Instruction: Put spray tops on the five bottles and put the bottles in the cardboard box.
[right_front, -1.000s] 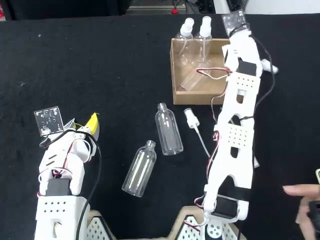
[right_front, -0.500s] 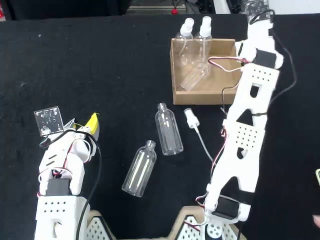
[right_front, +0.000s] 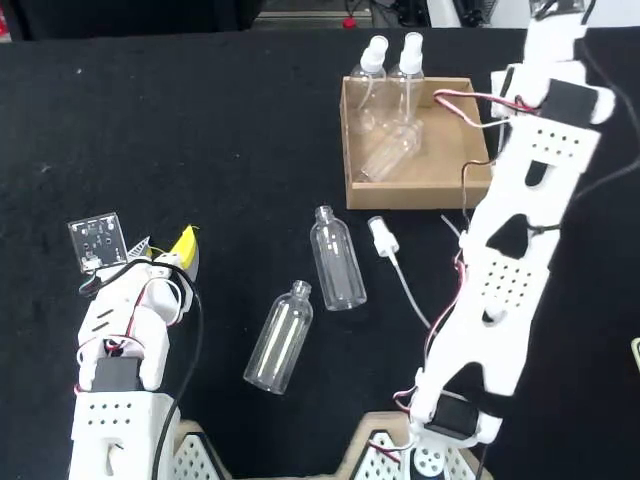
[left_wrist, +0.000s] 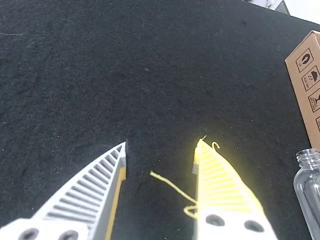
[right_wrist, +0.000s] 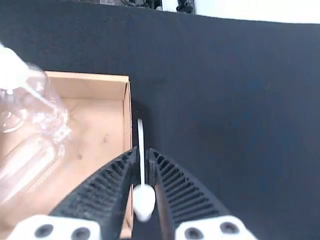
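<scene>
**Right arm reaches past the box, spray top in its pincer**

From above, the cardboard box (right_front: 410, 194) sits toward the far side of the black table (right_front: 200, 120). A capped bottle (right_front: 371, 78) and a second capped bottle (right_front: 409, 72) stand at its far wall, and a third bottle (right_front: 390, 150) lies on its floor. Nearer the arms, two open bottles lie on the table, the upper bottle (right_front: 337, 258) and the lower bottle (right_front: 280, 335). A loose spray top (right_front: 383, 238) lies just beside the upper one. The right arm (right_front: 510, 260) stretches along the box's right side. The left gripper (right_front: 163, 248) rests well apart from all this.

The left wrist camera shows its fingers (left_wrist: 220, 190) partly open over bare table.

In the right wrist camera, the right gripper (right_wrist: 141, 150) pinches a spray top (right_wrist: 142, 197), its tube pointing out along the box wall.
</scene>
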